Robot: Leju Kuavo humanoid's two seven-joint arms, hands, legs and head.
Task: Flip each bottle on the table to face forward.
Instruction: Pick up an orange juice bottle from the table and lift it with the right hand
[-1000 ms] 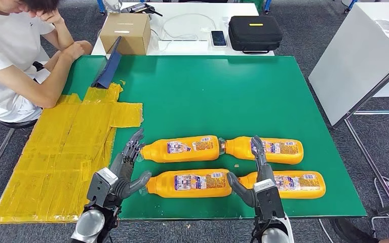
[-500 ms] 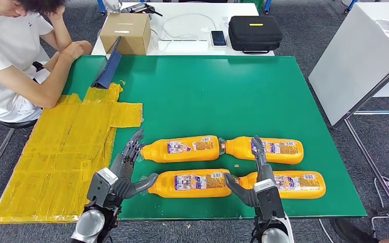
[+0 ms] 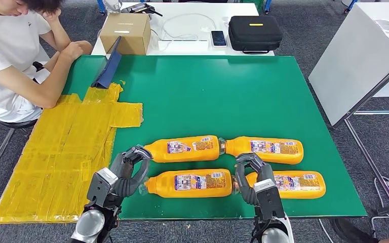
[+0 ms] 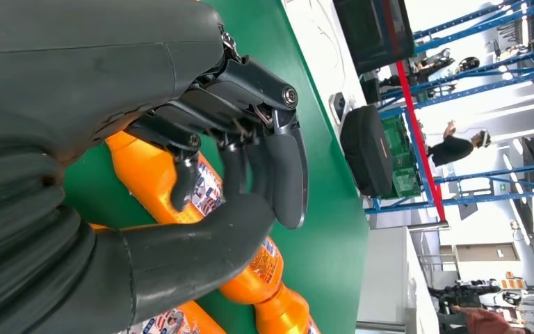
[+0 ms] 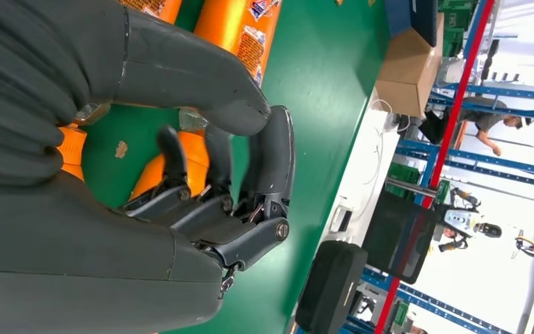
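Two silver arms reach up from the lower edge of the head view. The left hand (image 3: 128, 169) has its dark fingers (image 4: 278, 163) curled inward toward the thumb, holding nothing. The right hand (image 3: 251, 174) is curled closed the same way, with nothing inside.

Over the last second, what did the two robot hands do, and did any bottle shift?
Both robot hands curled their fingers in. The left robot hand, open a second ago, now has its fingers bent beside the cap end of the near left bottle. The right robot hand has closed at the gap between that bottle and the near right bottle. Neither grips a bottle. All four bottles lie where they were.
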